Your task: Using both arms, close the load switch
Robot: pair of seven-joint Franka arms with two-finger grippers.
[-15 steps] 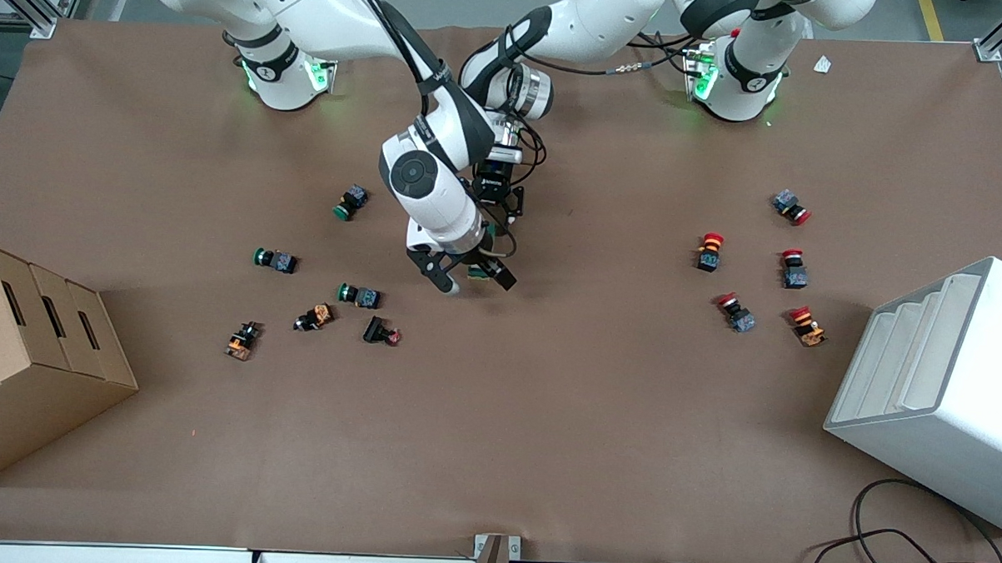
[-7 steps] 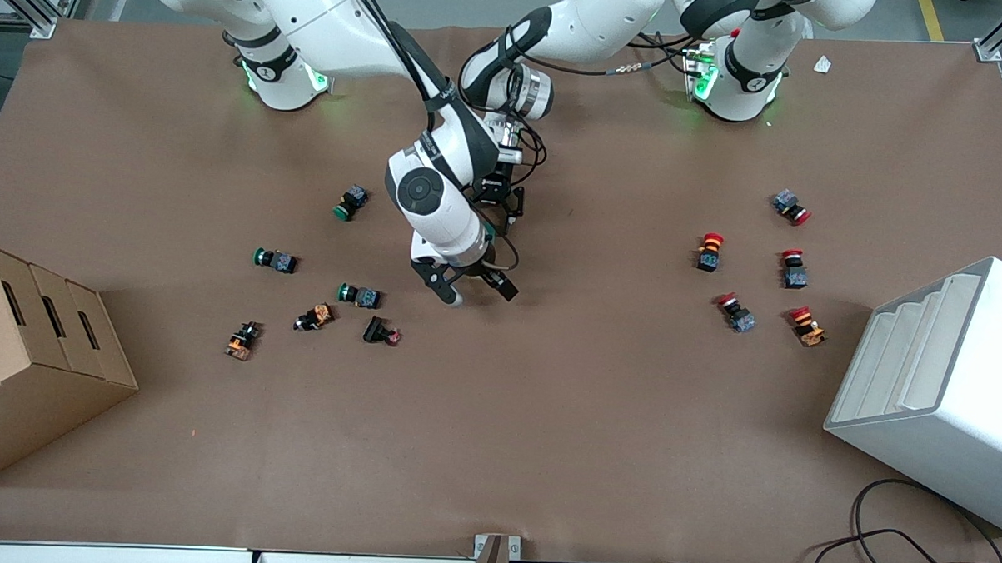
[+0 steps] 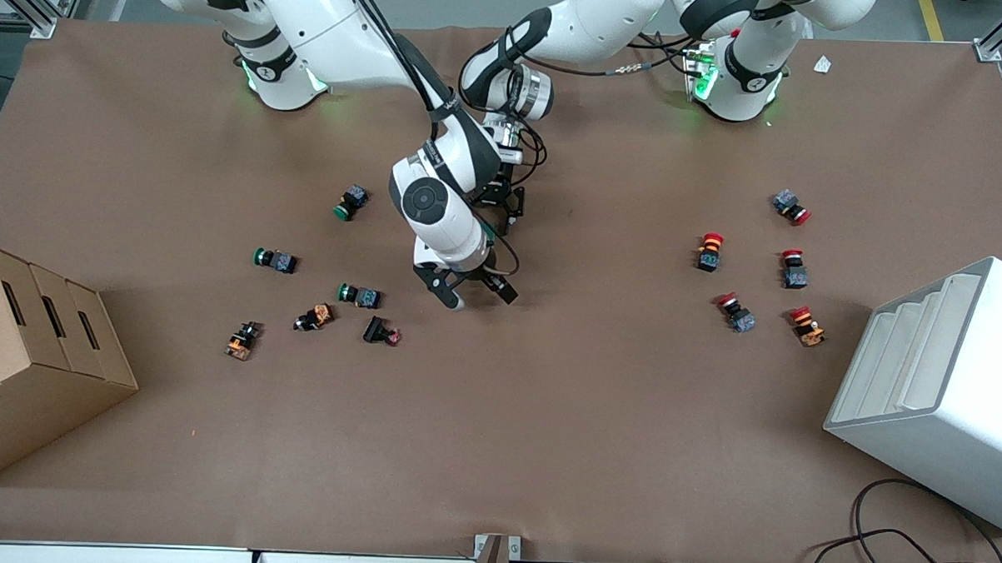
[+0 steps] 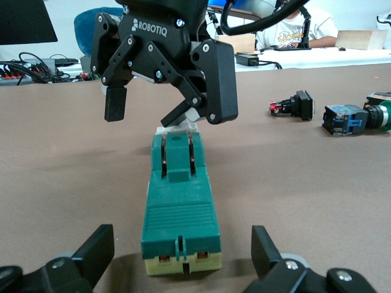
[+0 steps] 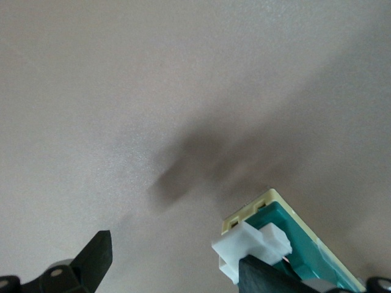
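Brown table (image 3: 546,416): both jaws open around load switch (image 4: 180,210).

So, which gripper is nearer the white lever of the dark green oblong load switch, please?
Right. The right gripper, open, has one finger against the white lever; the left gripper, open, straddles the load switch's other end.

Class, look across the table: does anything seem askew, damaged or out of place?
Nothing looks damaged. The load switch lies flat between the open left gripper and open right gripper; the push-buttons lie tipped and scattered.
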